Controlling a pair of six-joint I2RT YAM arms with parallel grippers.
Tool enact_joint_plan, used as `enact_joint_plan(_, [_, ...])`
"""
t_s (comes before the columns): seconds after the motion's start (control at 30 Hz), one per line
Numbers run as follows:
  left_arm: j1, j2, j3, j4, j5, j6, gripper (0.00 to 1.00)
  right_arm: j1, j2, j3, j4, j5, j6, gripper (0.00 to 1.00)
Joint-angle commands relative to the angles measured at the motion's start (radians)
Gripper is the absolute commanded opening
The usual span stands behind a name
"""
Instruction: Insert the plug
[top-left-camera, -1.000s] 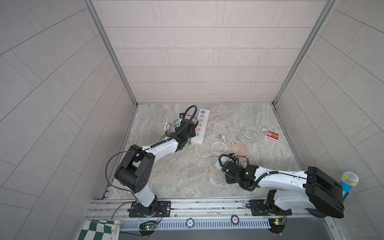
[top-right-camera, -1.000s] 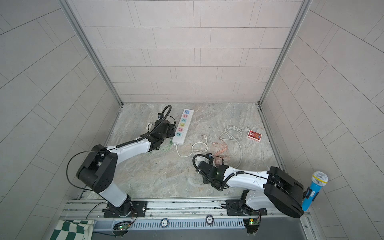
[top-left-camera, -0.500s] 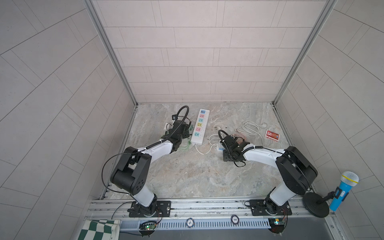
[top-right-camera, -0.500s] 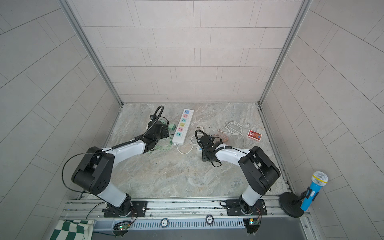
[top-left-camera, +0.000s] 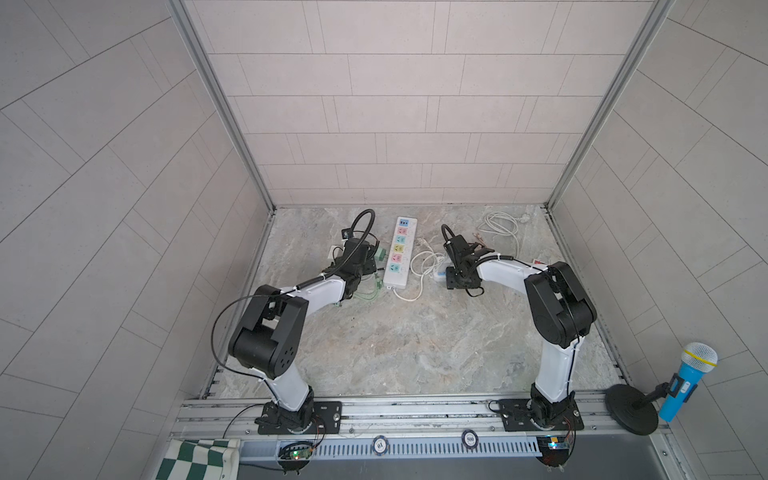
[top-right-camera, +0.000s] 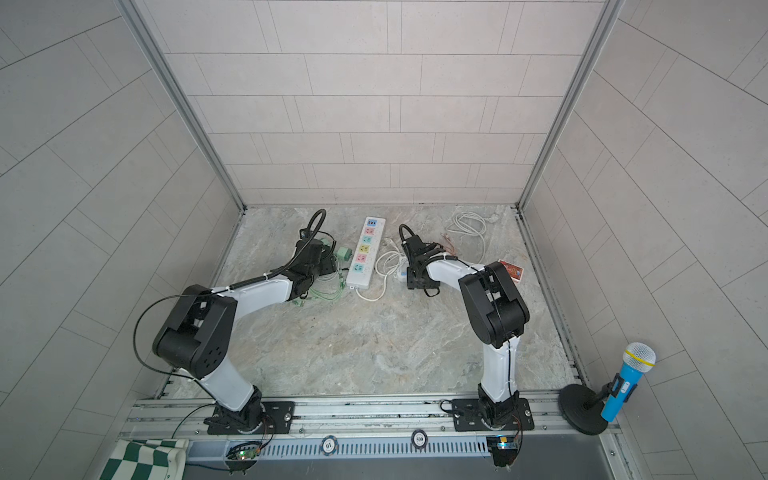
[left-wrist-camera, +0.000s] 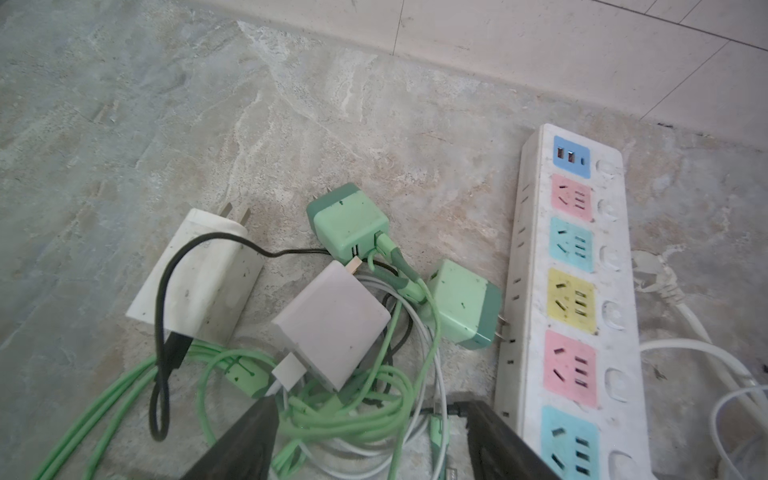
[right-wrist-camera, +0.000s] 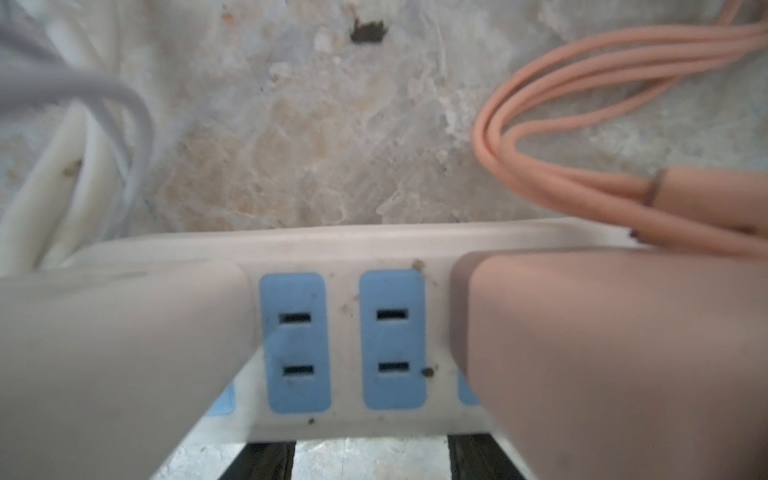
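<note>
A long white power strip (top-left-camera: 400, 252) (top-right-camera: 365, 252) with coloured sockets lies at the back of the floor. Left of it sits a pile of plugs: a white plug (left-wrist-camera: 199, 278), a green plug (left-wrist-camera: 349, 220), a pale pink one (left-wrist-camera: 332, 320), and a second green plug (left-wrist-camera: 461, 307) whose prongs touch the strip's side (left-wrist-camera: 573, 291). My left gripper (left-wrist-camera: 370, 405) (top-left-camera: 361, 270) hangs open over tangled green and white cables. My right gripper (right-wrist-camera: 372, 446) (top-left-camera: 451, 272) is open at the edge of a small white strip (right-wrist-camera: 345, 340) with blue sockets. Only floor shows between its fingers.
A white plug (right-wrist-camera: 116, 353) and a pink plug (right-wrist-camera: 602, 353) sit in the small strip, with orange cable (right-wrist-camera: 582, 124) behind it. A white cable coil (top-left-camera: 500, 224) lies at the back right, a red box (top-right-camera: 512, 271) beside my right arm. A blue microphone (top-left-camera: 685, 382) stands outside.
My right arm has swung from the front of the floor to the small strip beside the long one. The left gripper has stayed by the pile of plugs.
</note>
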Motion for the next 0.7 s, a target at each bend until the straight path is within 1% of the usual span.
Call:
enact_joint_plan(0.0, [0.001,0.058,0.085,-0.018,0.08,0.048,0.77,-0.017,0.067,-0.009,-0.11,-0.005,-0.041,0.57])
enact_joint_plan(0.07, [0.002,0.094,0.116,-0.018,0.147,0.074,0.79,-0.02,0.03,-0.024,-0.106,-0.012,-0.033,0.57])
enact_joint_plan(0.1, [0.001,0.11,0.13,-0.02,0.17,0.075,0.82,-0.021,0.001,-0.041,-0.102,-0.009,-0.029,0.58])
enact_joint_plan(0.2, [-0.001,0.15,0.176,-0.036,0.214,0.087,0.82,-0.033,-0.097,-0.089,-0.092,-0.002,-0.02,0.63])
enact_joint_plan(0.4, [-0.029,0.255,0.354,-0.201,0.238,0.149,0.79,-0.083,-0.279,-0.181,-0.065,-0.055,-0.021,0.67])
enact_joint_plan(0.5, [-0.057,0.274,0.39,-0.231,0.22,0.157,0.8,-0.083,-0.316,-0.202,-0.064,-0.083,-0.03,0.67])
enact_joint_plan(0.57, [-0.073,0.293,0.416,-0.249,0.197,0.142,0.81,-0.084,-0.319,-0.206,-0.061,-0.092,-0.034,0.68])
enact_joint_plan(0.63, [-0.087,0.322,0.464,-0.294,0.201,0.14,0.82,-0.089,-0.316,-0.212,-0.053,-0.102,-0.038,0.68])
enact_joint_plan(0.67, [-0.096,0.337,0.491,-0.321,0.2,0.14,0.86,-0.091,-0.314,-0.216,-0.046,-0.109,-0.04,0.68])
